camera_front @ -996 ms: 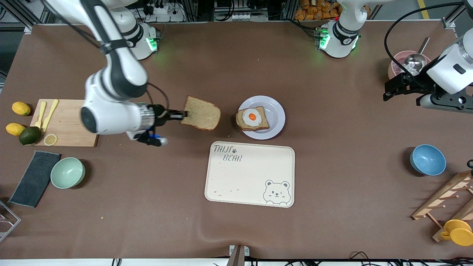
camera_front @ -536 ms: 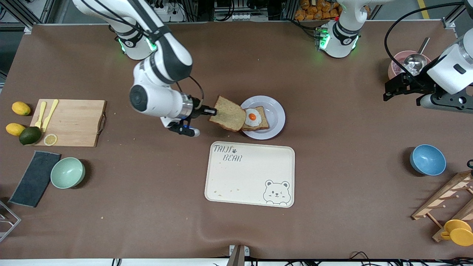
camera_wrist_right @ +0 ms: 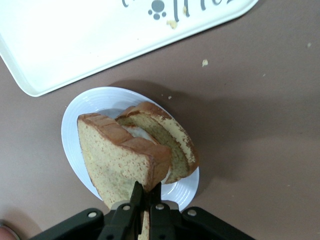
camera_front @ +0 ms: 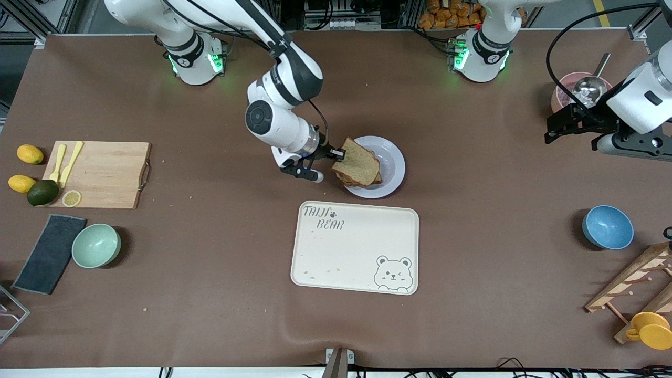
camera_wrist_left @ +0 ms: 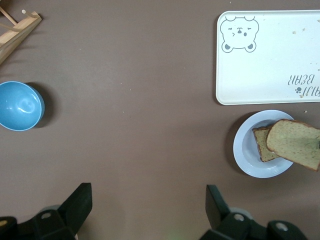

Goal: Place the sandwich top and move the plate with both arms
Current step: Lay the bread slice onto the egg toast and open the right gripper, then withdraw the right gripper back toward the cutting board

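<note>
My right gripper (camera_front: 340,154) is shut on the edge of the sandwich top (camera_front: 358,161), a plain brown bread slice, and holds it tilted over the egg-bearing slice (camera_front: 376,180) on the white plate (camera_front: 392,158). The right wrist view shows the fingers (camera_wrist_right: 136,196) pinching the sandwich top (camera_wrist_right: 116,157) above the lower slice (camera_wrist_right: 172,145) and the plate (camera_wrist_right: 75,142). The egg is almost hidden. My left gripper (camera_front: 564,125) is open and empty, waiting high over the left arm's end of the table. Its wrist view shows the plate (camera_wrist_left: 245,150) and the sandwich top (camera_wrist_left: 295,144) from afar.
The cream bear tray (camera_front: 355,247) lies just nearer the camera than the plate. A blue bowl (camera_front: 607,227), a pink bowl with a ladle (camera_front: 580,90) and a wooden rack (camera_front: 632,281) are at the left arm's end. A cutting board (camera_front: 100,174) and a green bowl (camera_front: 96,245) are at the right arm's end.
My right arm has carried the sandwich top from over bare table toward the plate; the slice now covers the egg slice. The left arm has not moved.
</note>
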You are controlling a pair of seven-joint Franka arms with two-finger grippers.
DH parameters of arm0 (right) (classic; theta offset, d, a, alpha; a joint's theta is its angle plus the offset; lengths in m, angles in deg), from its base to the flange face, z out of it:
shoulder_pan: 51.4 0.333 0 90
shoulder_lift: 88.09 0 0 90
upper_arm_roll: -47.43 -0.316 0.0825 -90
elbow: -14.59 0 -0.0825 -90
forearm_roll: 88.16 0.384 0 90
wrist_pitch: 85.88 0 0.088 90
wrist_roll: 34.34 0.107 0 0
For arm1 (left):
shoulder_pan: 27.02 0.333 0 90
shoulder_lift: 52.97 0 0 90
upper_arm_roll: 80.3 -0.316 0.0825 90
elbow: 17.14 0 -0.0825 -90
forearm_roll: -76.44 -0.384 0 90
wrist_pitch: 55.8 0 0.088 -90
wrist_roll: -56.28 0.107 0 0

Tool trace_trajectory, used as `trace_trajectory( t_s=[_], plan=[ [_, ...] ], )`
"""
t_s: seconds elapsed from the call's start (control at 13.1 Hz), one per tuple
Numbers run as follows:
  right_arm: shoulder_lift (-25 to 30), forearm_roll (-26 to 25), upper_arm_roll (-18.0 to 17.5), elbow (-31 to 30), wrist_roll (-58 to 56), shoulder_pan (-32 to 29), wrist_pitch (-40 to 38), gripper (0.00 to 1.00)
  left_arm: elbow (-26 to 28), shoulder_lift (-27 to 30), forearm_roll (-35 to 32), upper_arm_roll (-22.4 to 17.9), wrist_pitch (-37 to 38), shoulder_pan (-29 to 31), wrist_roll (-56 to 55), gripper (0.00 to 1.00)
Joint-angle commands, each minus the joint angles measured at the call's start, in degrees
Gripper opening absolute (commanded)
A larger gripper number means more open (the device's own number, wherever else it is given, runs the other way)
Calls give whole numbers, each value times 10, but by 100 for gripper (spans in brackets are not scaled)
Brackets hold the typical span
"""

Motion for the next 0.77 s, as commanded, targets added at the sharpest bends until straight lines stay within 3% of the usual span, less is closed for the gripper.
trace_trajectory(
  t_s=[0.0,0.23,0.31,0.38,0.61,0.69],
  plan=[
    [-35,8,10,42,36,30,10,0,6,8,-13,3,-3,2,-1,100],
    [-43,6,10,41,39,33,20,0,6,8,-13,3,-3,2,0,100],
    [-46,7,10,43,41,33,20,12,6,8,-13,3,-3,2,0,100],
    [-47,7,10,43,49,33,20,60,6,8,-13,3,-3,2,0,100],
    [-40,4,13,40,65,22,5,100,6,8,-13,2,-3,2,0,100],
    [-33,2,14,40,65,18,-19,100,6,8,-13,2,-3,2,0,100]
  ],
)
